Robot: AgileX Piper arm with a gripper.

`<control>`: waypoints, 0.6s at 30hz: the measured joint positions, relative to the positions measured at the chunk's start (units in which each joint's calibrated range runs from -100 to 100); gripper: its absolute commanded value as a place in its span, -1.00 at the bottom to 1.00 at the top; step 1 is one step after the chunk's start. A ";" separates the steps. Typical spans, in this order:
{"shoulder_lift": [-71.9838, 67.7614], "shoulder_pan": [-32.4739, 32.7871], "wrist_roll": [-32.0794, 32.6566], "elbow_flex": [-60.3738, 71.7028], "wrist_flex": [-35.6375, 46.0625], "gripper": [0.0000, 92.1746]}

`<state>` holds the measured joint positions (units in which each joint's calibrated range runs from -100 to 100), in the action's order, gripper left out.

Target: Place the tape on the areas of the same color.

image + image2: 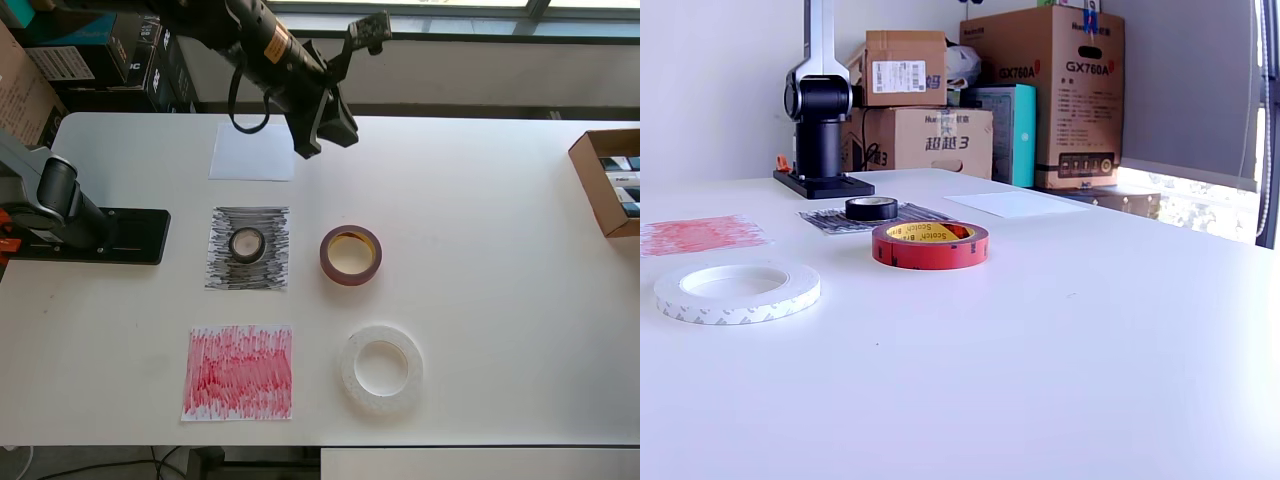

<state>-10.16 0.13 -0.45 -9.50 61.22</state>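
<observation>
A small black tape roll (247, 244) (871, 208) lies on the black scribbled sheet (225, 272) (825, 219). A red tape roll (327, 258) (930, 246) lies on the bare table to the right of that sheet in the overhead view. A wide white tape roll (351, 376) (737, 293) lies on the table right of the red scribbled sheet (238, 372) (698, 234). The plain white sheet (250, 150) (1017, 203) has nothing on it. My gripper (325, 140) hangs above the table at the white sheet's right edge. Its jaws look nearly shut and empty. It is out of the exterior view.
The arm's black base plate (100, 235) (824, 184) sits on the table left of the black sheet in the overhead view. An open cardboard box (590, 180) stands at the table's right edge. Stacked cartons (1040, 90) stand beyond the table.
</observation>
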 measured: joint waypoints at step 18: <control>-19.08 -7.10 1.88 0.00 0.61 -0.65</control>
<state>-29.24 -6.97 1.43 -9.50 61.83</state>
